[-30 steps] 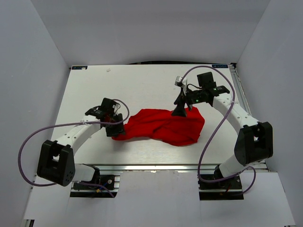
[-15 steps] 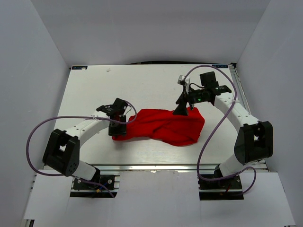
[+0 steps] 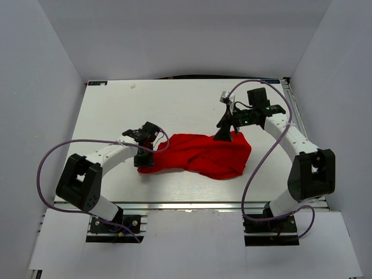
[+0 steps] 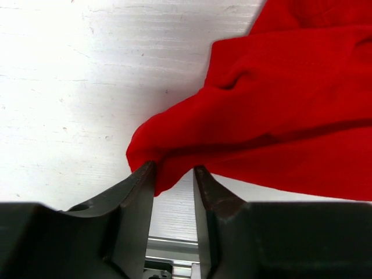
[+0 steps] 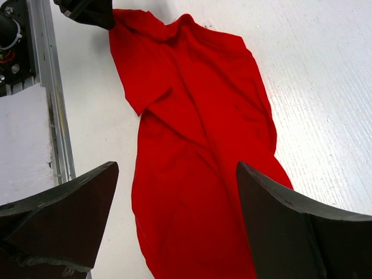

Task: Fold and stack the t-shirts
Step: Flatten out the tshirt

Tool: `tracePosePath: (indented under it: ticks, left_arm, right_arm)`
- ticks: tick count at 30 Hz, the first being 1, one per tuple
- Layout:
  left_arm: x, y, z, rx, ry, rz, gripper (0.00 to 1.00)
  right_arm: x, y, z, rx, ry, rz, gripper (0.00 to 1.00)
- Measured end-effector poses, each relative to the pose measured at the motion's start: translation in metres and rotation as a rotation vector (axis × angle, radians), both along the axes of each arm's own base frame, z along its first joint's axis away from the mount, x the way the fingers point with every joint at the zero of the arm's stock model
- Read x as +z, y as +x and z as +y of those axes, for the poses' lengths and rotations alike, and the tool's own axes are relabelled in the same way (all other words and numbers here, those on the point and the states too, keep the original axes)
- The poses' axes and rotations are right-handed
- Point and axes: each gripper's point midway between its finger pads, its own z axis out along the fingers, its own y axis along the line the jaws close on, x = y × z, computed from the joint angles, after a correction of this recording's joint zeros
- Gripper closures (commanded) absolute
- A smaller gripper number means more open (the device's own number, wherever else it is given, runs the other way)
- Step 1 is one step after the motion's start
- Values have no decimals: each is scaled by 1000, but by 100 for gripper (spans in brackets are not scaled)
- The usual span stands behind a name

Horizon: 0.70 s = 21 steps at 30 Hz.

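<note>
Left claw: closing around shirt corner, tips still apart.
Right claw: wide open, hovering over the shirt's other end.
Shirt: rumpled on table, stretching between the claws.

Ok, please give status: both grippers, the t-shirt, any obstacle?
Left gripper astride a corner of the t-shirt, grip unconfirmed. Right gripper open above it. T-shirt crumpled, not folded. No obstacle seen.

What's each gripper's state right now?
Left gripper: jaws around a corner of the bright red cloth t-shirt; grip cannot be told.
Right gripper: open, holding nothing.
</note>
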Motion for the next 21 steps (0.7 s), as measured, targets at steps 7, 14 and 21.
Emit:
tracePosePath:
  ticks: [7,14,21]
  left_arm:
    - [0,4,-3,-4,-10,-17,80]
    - [1,8,-5,-8,-17,-31,100]
    - [19,11,-17,-13,-93,-63,100]
  right_arm:
    - [0,1,-2,-6,2,1,12]
    - [-2,0,-6,-11,-9,12,12]
    - [-22,2,-24,-56,-132,9,13]
